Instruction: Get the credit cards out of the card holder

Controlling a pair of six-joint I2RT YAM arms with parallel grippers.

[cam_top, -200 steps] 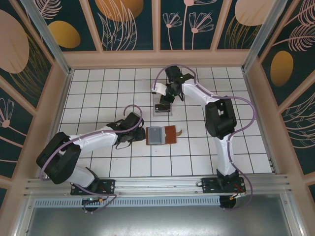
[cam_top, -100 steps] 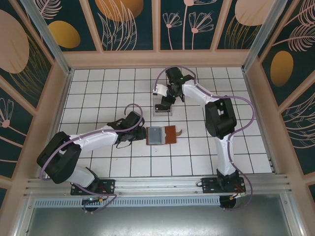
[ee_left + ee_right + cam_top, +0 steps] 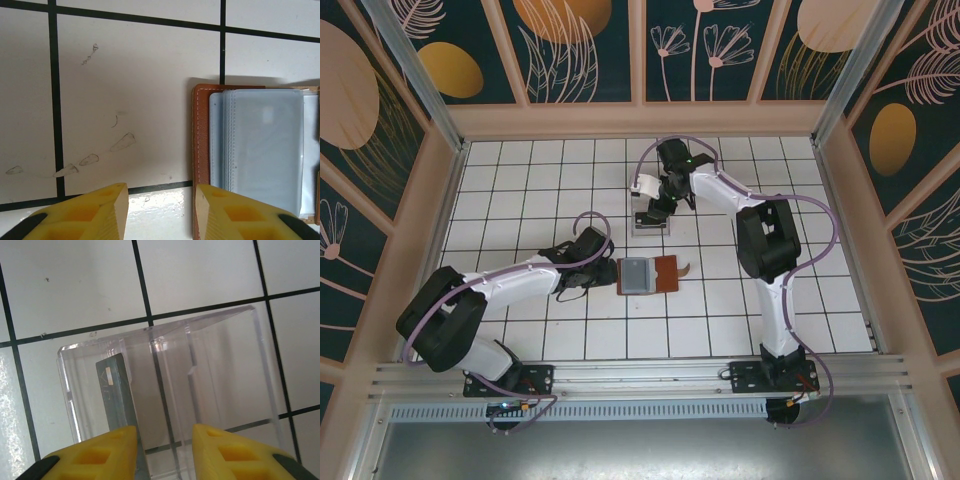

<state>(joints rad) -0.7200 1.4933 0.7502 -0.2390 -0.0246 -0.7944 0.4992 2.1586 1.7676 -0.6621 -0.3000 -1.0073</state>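
Observation:
The brown card holder (image 3: 666,274) lies open on the tiled table, its stack of grey-blue sleeves (image 3: 262,145) facing up and its leather edge (image 3: 202,150) toward my left gripper. My left gripper (image 3: 161,210) hovers open at that left edge, one yellow finger (image 3: 235,215) over the leather and nothing between the fingers. One dark grey credit card (image 3: 115,390) stands on edge inside a clear plastic stand (image 3: 225,365). My right gripper (image 3: 165,450) is open above the stand, its left finger (image 3: 100,455) beside the card. I cannot tell what the sleeves hold.
The clear stand (image 3: 650,222) sits about two tiles behind the card holder, under my right gripper (image 3: 655,207). My left gripper (image 3: 610,272) and forearm lie low to the wallet's left. Framed walls enclose the table on three sides.

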